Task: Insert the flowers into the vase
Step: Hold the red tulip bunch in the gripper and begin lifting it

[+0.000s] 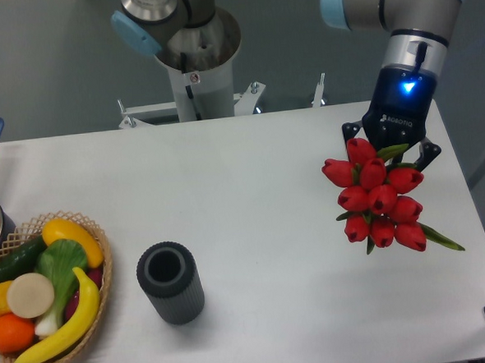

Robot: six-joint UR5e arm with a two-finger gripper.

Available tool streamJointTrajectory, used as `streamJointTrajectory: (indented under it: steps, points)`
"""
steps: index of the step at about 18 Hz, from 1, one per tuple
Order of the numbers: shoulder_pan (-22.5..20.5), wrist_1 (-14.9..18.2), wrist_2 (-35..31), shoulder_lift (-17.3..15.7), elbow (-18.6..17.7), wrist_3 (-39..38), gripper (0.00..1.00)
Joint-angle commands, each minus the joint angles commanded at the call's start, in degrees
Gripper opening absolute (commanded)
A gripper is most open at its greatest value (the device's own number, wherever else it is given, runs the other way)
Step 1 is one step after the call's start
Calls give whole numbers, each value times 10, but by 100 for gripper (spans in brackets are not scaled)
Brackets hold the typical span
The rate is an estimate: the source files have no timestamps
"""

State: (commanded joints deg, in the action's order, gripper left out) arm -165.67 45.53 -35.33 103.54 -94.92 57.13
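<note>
from the fixed camera, we see the gripper (393,150) at the right of the white table (251,189), its fingers closed around the flowers (378,196), which hang below it and hide the fingertips; we judge the bunch held by its stems, though the contact itself is out of sight. the vase (170,282) stands upright well apart, toward the front left, its round mouth open and unobstructed, with a woven fruit basket (98,318) near its left side.

the risks, as we judge them: the bunch looks much broader than the vase mouth, so a slightly off-centre descent could catch stems or leaves on the rim and tip the light cylinder over. the heads point toward the camera, so the bunch must be turned stem-end down before it goes in. a loose hold could let the flowers slip on the way across. a low path could nudge the vase toward the basket.

the flowers are a tight cluster of red tulip buds, glossy and rounded, with green leaves poking out at the top and at the lower right. the vase is dark grey, short, with a ribbed side and a hollow interior.
</note>
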Motion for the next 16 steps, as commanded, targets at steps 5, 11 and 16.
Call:
streamJointTrajectory:
  steps: [5,11,16]
  points:
    - [0,0,0,0,-2,4,27]
    - [7,-17,6,0,2,15,28]
    - [26,-41,105,3,1,16,27]
